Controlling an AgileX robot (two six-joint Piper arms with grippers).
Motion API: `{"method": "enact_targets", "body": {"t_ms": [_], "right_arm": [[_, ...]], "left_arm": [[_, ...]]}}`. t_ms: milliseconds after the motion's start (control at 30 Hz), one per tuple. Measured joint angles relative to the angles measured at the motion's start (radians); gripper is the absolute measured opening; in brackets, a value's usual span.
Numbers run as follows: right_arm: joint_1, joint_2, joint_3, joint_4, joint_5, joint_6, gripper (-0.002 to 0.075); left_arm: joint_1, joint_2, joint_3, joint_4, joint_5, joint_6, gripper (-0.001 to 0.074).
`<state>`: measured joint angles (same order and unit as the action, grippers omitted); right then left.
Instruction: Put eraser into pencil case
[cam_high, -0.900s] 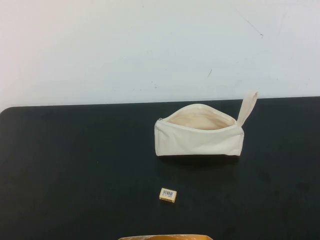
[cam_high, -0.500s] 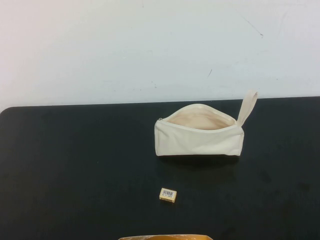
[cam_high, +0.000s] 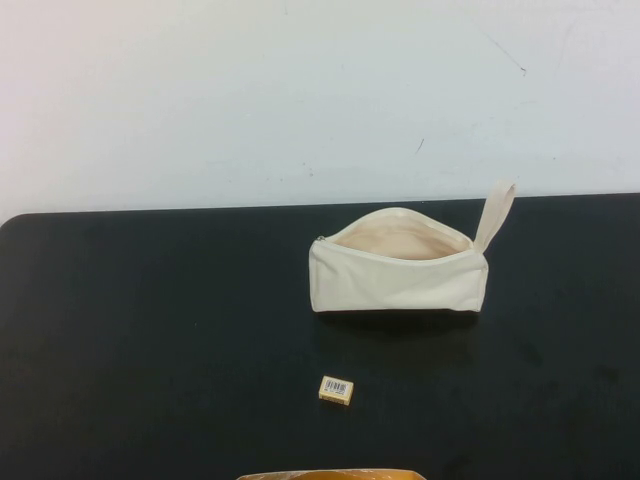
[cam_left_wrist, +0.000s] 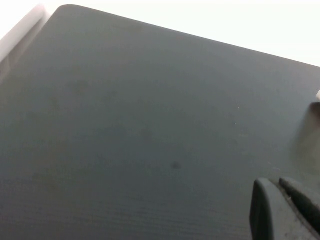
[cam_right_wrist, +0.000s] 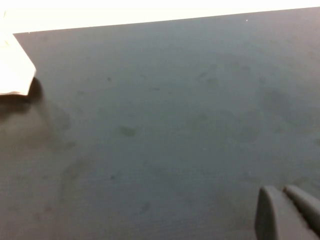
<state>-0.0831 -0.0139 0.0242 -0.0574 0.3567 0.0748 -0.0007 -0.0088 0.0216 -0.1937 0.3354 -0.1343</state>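
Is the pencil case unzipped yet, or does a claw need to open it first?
Open: the pencil case gapes upward, its beige lining showing. The eraser lies outside on the table. The left claw and right claw are parked over bare tabletop.

We see the pencil case (cam_high: 398, 272), a cream-white oblong canvas pouch, lying on the dark surface (cam_high: 150, 330) with its zip open and pale beige lining showing; its loop strap sticks up at the right end. The eraser (cam_high: 336, 389), a tiny tan-yellow block with a white barcode label facing up, lies flat nearer to us, apart from the pouch. The left gripper (cam_left_wrist: 287, 210) and right gripper (cam_right_wrist: 290, 212) hover over bare surface, holding nothing.
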Motion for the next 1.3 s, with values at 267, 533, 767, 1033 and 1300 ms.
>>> {"method": "enact_targets", "body": {"t_ms": [267, 533, 767, 1033, 1300], "right_arm": [[0.0, 0.0, 0.0, 0.0, 0.0, 0.0, -0.0001], [0.0, 0.0, 0.0, 0.0, 0.0, 0.0, -0.0001], [0.0, 0.0, 0.0, 0.0, 0.0, 0.0, -0.0001], [0.0, 0.0, 0.0, 0.0, 0.0, 0.0, -0.0001], [0.0, 0.0, 0.0, 0.0, 0.0, 0.0, -0.0001]], "left_arm": [[0.0, 0.0, 0.0, 0.0, 0.0, 0.0, -0.0002], [0.0, 0.0, 0.0, 0.0, 0.0, 0.0, -0.0002], [0.0, 0.0, 0.0, 0.0, 0.0, 0.0, -0.0002], [0.0, 0.0, 0.0, 0.0, 0.0, 0.0, -0.0002], [0.0, 0.0, 0.0, 0.024, -0.004, -0.003, -0.0002]]}}
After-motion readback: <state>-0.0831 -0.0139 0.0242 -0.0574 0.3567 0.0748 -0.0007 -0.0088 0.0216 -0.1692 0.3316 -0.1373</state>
